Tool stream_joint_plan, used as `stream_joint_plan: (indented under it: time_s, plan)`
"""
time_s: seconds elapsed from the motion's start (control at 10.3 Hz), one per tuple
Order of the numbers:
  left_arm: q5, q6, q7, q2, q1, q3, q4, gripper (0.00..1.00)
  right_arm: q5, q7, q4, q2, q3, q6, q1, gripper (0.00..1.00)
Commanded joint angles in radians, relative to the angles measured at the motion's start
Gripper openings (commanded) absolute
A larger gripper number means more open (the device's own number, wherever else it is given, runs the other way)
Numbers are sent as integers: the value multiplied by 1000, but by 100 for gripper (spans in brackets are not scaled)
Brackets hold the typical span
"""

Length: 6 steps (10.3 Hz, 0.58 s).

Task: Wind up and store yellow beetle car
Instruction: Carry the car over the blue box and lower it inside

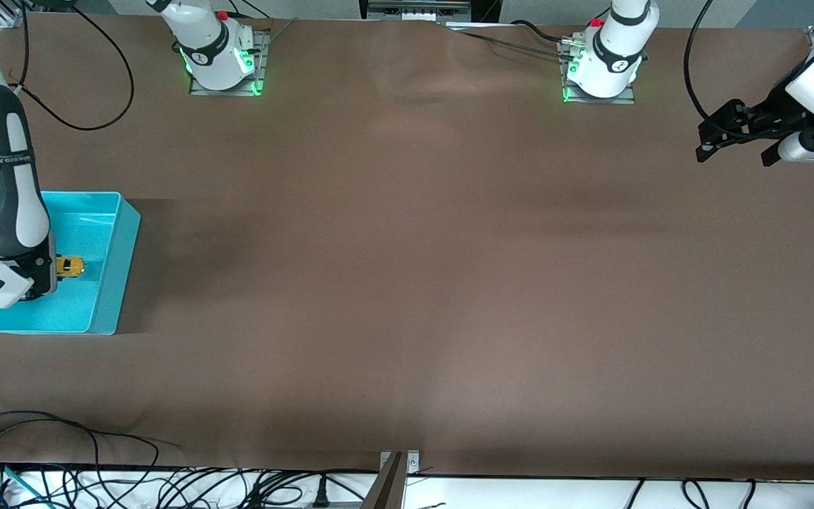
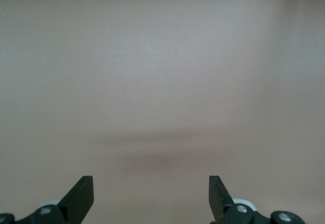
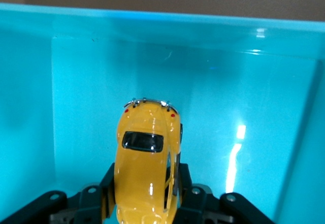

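Covering nearly the whole front view, the brown table (image 1: 414, 283) is bare apart from one turquoise bin (image 1: 114, 283) at the right arm's end, and that bin is where the step in hand happens. Judging by the layout, the winding part is done w/ and what remains is the storing: setting the yellow beetle car (image 1: 70, 266) down inside. The right gripper (image 3: 144, 203) is inside the bin's opening, fingers pinching the car by its flanks, w/ the body jutting out ahead of the fingertips toward the bin wall, rear window and bumper showing in the right wrist view. Whether the wheels touch the bin floor yet, can't tell. To do it well: lower until the wheels rest on the floor, not drop from height, since a wound toy prob. wants to run and would rattle into a wall or flip. Spread the fingers slowly & evenly so neither side drags the car sideways, then lift straight up so the fingertips clear the roof and the bin rim w/o catching either. Keep the car away from the walls if poss. The left gripper (image 1: 735, 138) waits over the table at the left arm's end, well apart, fingers spread wide, holding nothing; only bare tabletop shows under it.
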Motion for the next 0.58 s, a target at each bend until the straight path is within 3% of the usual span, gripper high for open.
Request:
stream_joint_plan:
  time_s: [0.0,0.49]
  plan:
    - [-24,-21,-1,1,6,-4,21,100,-14,-35,-18,15,9,49,-22,0]
    - [-23,-21,-1,1,6,-3,21,100,-14,-41,-45,38,9,119,-35,0]
